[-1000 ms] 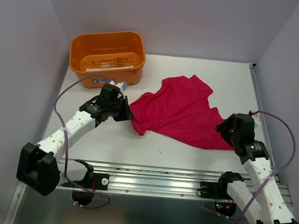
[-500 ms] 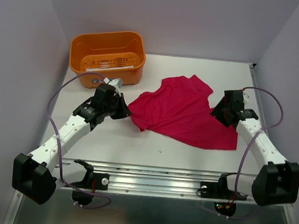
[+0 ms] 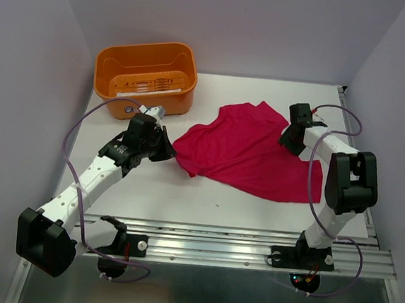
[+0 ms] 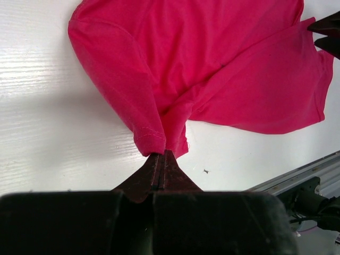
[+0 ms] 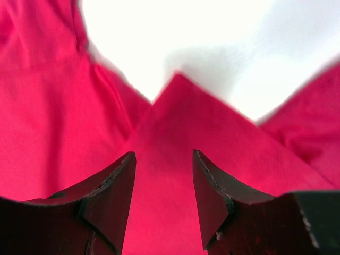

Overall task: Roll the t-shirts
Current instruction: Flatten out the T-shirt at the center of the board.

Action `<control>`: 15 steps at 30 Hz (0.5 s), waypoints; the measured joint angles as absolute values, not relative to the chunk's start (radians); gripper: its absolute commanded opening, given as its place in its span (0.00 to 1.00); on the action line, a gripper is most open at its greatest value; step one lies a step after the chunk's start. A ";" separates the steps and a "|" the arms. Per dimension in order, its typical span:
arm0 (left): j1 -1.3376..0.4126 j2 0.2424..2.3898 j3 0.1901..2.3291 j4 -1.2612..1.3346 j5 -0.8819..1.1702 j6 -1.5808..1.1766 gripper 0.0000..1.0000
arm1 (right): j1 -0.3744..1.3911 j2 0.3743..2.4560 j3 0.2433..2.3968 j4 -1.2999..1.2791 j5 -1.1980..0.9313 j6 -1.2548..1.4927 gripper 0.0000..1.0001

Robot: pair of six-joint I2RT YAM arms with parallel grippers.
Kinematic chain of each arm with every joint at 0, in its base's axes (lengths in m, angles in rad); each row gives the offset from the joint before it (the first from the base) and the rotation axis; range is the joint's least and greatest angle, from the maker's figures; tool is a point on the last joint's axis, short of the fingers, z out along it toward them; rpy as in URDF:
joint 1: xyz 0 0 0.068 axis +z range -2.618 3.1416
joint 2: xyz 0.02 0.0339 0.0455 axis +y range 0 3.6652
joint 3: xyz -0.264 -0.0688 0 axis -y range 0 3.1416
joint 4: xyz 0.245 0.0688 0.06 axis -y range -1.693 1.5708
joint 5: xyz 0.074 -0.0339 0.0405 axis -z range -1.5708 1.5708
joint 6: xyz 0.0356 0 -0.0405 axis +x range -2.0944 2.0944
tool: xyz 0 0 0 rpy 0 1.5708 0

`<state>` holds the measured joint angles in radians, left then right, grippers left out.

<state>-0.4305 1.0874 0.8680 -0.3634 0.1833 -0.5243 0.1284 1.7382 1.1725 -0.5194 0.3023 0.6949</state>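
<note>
Crimson t-shirt point(image 3: 248, 152) lies rumpled and half spread at the middle of the white table point(image 3: 206, 194). At its 9 o'clock edge the left gripper point(image 3: 168, 151) is clenched on a pinch of the fabric. At 2 o'clock the right gripper point(image 3: 289, 138) has its fingers released, parted over the cloth. The orange basket point(image 3: 144, 49) stands at 10 o'clock, apart from the shirt.

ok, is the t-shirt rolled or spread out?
Spread, not rolled: the t-shirt lies rumpled but flat on the table, one edge pinched by the left gripper.
</note>
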 measured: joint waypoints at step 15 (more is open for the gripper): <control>-0.430 1.098 0.868 -0.361 0.184 -0.524 0.00 | 0.041 1.919 1.287 -0.485 0.305 0.730 0.26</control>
<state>-0.4305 1.0981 0.8680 -0.3611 0.1837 -0.5240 0.0414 1.9186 1.2865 -0.4847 0.3050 0.7303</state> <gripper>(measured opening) 0.017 0.365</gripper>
